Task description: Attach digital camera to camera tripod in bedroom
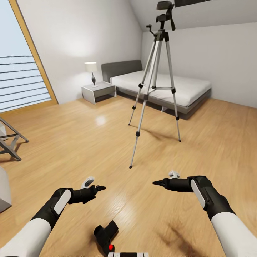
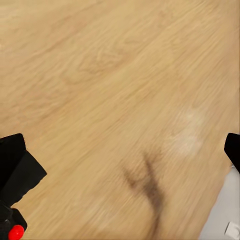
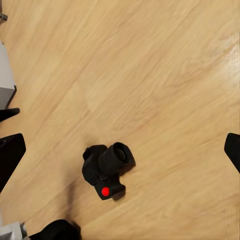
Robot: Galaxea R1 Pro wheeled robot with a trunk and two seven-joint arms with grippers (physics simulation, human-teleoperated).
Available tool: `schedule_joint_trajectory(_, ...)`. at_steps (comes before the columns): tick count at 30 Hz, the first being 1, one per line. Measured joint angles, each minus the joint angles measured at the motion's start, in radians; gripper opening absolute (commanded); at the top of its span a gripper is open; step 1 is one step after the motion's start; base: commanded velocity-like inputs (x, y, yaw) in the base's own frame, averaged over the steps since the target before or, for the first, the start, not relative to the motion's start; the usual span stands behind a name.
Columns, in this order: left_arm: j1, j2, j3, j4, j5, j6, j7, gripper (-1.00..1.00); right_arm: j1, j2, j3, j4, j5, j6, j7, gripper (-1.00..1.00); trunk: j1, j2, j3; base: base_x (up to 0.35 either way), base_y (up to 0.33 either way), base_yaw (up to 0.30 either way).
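Observation:
The digital camera (image 1: 105,233), black with a red button, lies on the wood floor between my arms, close to my base. It also shows in the right wrist view as the camera (image 3: 106,168), lens up, resting alone on the floor. Its red button (image 2: 15,232) sits at the edge of the left wrist view. The camera tripod (image 1: 155,85) stands upright further ahead, silver legs spread, black head near the sloped ceiling. My left gripper (image 1: 100,187) and right gripper (image 1: 157,183) hover open above the floor on either side of the camera, holding nothing.
This is the bedroom. A grey bed (image 1: 167,85) stands behind the tripod, with a nightstand (image 1: 99,91) and lamp (image 1: 91,69) to its left. A tall wood-framed window (image 1: 21,75) fills the left wall. A folding frame (image 1: 10,141) and a white block (image 1: 3,189) sit at the left.

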Motion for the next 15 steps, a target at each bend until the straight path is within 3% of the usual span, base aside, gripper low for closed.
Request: schedule_joint_trajectory(15,0.000,0.001,0.000,0.002,-0.001,0.000,-0.002,1.00,0.000,0.000,0.001,0.000,0.001,0.001,-0.002,1.00,0.007,-0.004,-0.058,0.000,0.000,0.000)
